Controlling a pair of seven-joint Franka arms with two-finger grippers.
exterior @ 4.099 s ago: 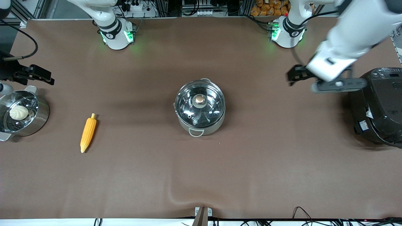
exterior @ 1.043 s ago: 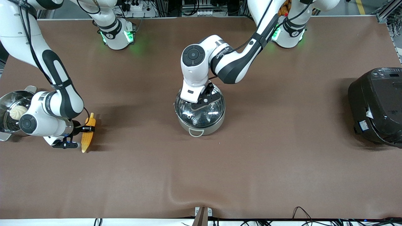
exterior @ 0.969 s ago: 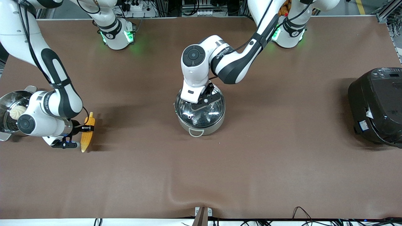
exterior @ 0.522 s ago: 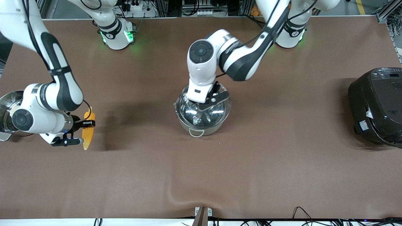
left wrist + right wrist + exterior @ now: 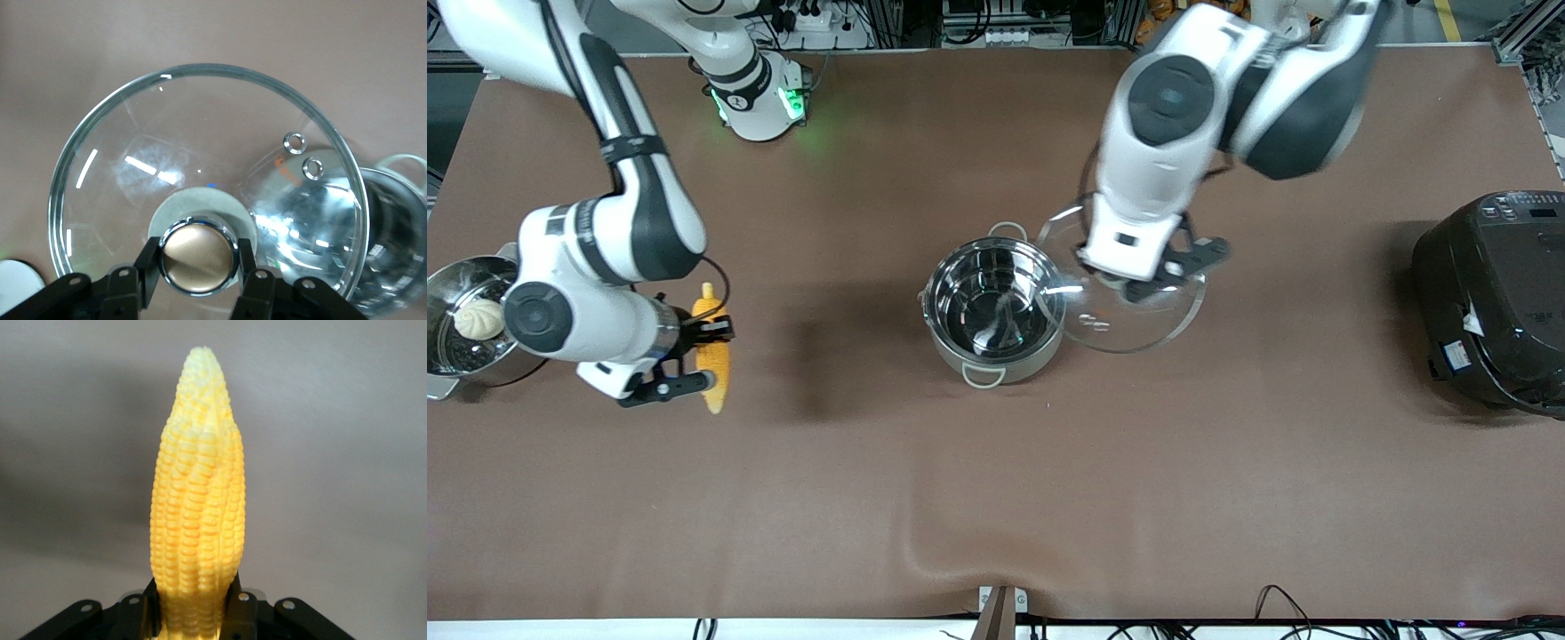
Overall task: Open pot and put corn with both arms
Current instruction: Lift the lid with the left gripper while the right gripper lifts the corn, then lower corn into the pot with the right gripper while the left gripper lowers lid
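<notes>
The shiny steel pot stands open at the table's middle, and it also shows in the left wrist view. My left gripper is shut on the copper knob of the glass lid and holds the lid in the air beside the pot, toward the left arm's end. My right gripper is shut on the yellow corn and holds it above the table, between the steamer pot and the steel pot. In the right wrist view the corn points away from the jaws.
A steel steamer pot with a white bun stands at the right arm's end. A big black rice cooker stands at the left arm's end. The brown cloth has a wrinkle near the front edge.
My left gripper has lifted the lid off the pot and carried it toward the left arm's end. My right gripper has lifted the corn and moved it slightly toward the pot.
</notes>
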